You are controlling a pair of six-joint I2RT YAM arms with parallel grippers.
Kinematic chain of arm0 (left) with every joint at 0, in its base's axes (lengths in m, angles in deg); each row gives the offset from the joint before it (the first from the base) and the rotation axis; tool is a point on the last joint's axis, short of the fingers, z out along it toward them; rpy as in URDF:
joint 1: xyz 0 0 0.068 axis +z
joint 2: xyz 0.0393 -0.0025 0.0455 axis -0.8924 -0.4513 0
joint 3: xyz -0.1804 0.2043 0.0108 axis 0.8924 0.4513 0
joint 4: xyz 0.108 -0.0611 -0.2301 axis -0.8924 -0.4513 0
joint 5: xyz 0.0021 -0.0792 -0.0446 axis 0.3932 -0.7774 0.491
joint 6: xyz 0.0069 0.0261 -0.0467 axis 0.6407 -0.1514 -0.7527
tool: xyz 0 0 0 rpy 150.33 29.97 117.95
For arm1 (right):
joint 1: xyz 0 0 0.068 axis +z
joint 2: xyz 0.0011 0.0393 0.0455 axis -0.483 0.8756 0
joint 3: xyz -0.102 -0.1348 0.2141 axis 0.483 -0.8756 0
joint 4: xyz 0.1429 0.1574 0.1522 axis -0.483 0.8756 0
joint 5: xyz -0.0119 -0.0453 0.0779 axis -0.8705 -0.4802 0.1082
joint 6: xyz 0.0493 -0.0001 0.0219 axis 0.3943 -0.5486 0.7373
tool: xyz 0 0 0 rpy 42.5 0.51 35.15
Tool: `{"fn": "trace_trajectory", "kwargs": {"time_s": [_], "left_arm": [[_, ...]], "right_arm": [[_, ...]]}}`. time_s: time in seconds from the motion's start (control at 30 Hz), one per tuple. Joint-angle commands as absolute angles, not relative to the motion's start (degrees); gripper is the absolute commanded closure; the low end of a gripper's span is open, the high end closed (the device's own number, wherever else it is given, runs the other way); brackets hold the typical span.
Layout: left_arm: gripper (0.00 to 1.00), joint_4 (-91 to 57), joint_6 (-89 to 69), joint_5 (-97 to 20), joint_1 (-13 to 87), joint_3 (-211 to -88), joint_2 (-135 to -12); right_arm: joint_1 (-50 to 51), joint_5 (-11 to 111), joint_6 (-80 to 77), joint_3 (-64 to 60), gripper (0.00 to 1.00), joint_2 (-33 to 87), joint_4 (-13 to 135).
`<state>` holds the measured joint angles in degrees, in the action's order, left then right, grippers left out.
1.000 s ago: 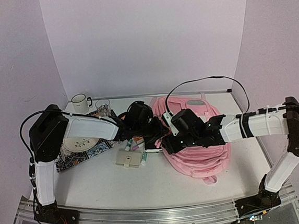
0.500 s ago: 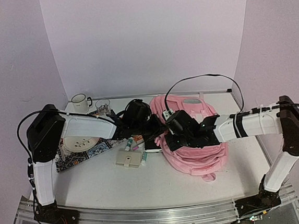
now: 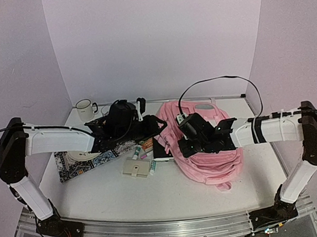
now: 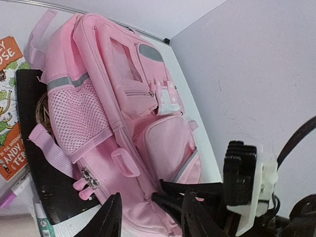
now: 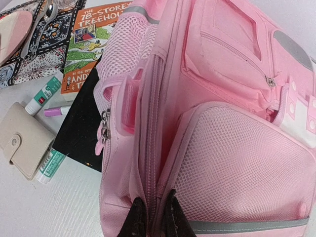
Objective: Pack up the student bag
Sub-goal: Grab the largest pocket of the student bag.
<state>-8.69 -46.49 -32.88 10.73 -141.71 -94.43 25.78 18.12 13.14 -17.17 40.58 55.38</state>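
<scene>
The student bag (image 3: 215,160) is a large pink backpack lying flat at centre right. The left wrist view shows its mesh side pocket and zip pockets (image 4: 148,113). My right gripper (image 5: 155,203) is shut on a fold of the bag (image 5: 237,148) along a zip seam next to a mesh pocket; from above this gripper (image 3: 184,144) sits at the bag's left side. My left gripper (image 4: 154,197) is open with nothing between its fingers. It hovers just left of the bag (image 3: 155,127) and looks across at it.
A black book (image 5: 81,133) and a Treehouse paperback (image 5: 94,37) lie partly under the bag's left edge. A beige wallet (image 5: 22,138), glue sticks (image 5: 44,94) and a pink marker (image 5: 57,111) lie beside them. A plate on a patterned mat (image 3: 81,156) and a mug (image 3: 84,109) are at far left.
My left arm has swung back to the left and its gripper has come away from the bag's edge. The right gripper has shifted slightly right on the bag.
</scene>
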Motion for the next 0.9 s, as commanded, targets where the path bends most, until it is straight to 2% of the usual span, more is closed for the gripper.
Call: {"fn": "trace_trajectory", "kwargs": {"time_s": [0.0,0.37,0.67,0.87], "left_arm": [[0.57,-7.5,-34.9,-31.0,10.6,-136.8,-93.1],[0.58,-3.9,-26.9,-34.3,9.3,-136.2,-98.9],[0.68,0.2,-23.4,-35.2,9.4,-139.5,-105.9],[0.69,1.4,-21.3,-35.1,9.4,-142.3,-109.1]], "right_arm": [[25.2,17.2,15.2,-13.6,1.00,35.6,57.0],[25.1,18.9,15.7,-11.4,1.00,34.3,57.3],[25.1,20.6,15.8,-10.9,1.00,33.4,57.3],[25.1,22.0,15.9,-10.8,1.00,33.3,57.2]]}}
